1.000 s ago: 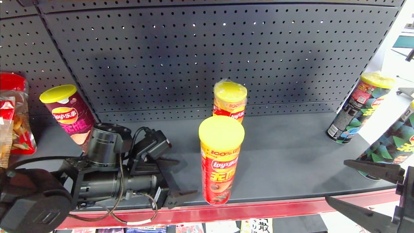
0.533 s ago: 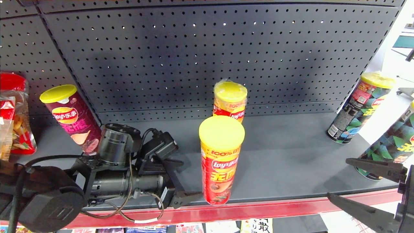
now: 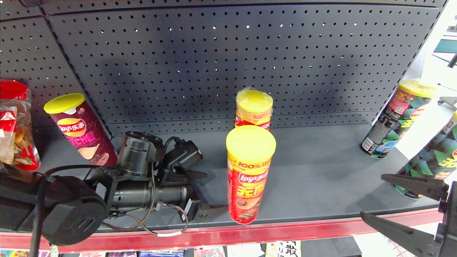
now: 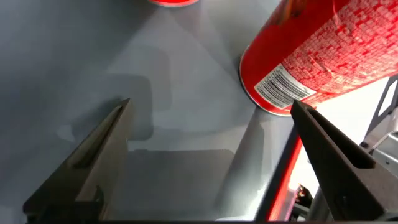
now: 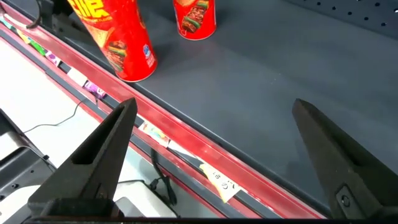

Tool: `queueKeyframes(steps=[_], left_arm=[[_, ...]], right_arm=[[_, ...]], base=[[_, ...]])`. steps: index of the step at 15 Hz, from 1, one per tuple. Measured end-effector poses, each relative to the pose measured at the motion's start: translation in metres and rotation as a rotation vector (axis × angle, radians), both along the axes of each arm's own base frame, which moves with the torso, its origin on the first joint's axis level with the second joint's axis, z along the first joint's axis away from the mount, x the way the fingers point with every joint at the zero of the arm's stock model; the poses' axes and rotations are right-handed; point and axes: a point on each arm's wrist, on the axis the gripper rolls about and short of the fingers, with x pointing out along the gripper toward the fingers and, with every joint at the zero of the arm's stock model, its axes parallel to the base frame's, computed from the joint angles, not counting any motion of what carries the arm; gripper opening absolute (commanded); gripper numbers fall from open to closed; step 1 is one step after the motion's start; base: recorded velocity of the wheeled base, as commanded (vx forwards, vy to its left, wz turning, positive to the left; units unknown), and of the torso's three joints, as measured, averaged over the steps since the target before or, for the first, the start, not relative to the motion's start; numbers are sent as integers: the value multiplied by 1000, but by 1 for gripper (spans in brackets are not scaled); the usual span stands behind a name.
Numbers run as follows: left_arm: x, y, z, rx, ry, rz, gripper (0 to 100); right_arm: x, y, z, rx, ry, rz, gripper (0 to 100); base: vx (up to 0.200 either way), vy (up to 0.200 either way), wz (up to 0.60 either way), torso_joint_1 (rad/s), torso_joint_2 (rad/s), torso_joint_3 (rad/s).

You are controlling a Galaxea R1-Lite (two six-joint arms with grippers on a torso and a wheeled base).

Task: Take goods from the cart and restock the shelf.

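Observation:
A tall red chip can with a yellow lid [image 3: 249, 175] [image 4: 308, 53] [image 5: 118, 40] stands near the front edge of the grey shelf [image 3: 314, 171]. A second, matching red can [image 3: 254, 109] [image 5: 196, 15] stands behind it by the pegboard. My left gripper [image 3: 206, 192] [image 4: 210, 106] lies low on the shelf just left of the front can, open, with one fingertip [image 4: 300, 112] against the can's base. My right gripper [image 3: 371, 195] [image 5: 214, 104] hangs open off the shelf's front right, holding nothing.
A purple can [image 3: 80, 130] leans at the back left beside a snack bag [image 3: 14, 125]. Two green-and-black cans [image 3: 398, 117] [image 3: 435, 157] stand at the right end. The shelf has a red front lip [image 3: 285, 232] [image 5: 186, 134]; bare shelf lies between the red cans and the right cans.
My left arm has slid to the right along the shelf. The front red can has shifted slightly right with it. The right gripper has stayed still.

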Motion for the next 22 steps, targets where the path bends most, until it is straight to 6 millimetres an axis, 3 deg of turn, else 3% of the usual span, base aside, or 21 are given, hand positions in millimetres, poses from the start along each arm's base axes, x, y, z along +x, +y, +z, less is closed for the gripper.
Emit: queueKeyframes(steps=[15,18,22], left_arm=[[9,-11,0,-6,-10,-13,100],[-8,3,8,7,-31,36,100],[-59,45,30,38,-128,207,100]], right_arm=[[0,0,-2,-4,9,0,100],[-7,-4,-12,-13,22,-5,100],[-31,-22,-33,-48,-15,-172,100]], base=[[0,0,0,0,0,0],[0,0,0,0,0,0],[0,0,0,0,0,0]])
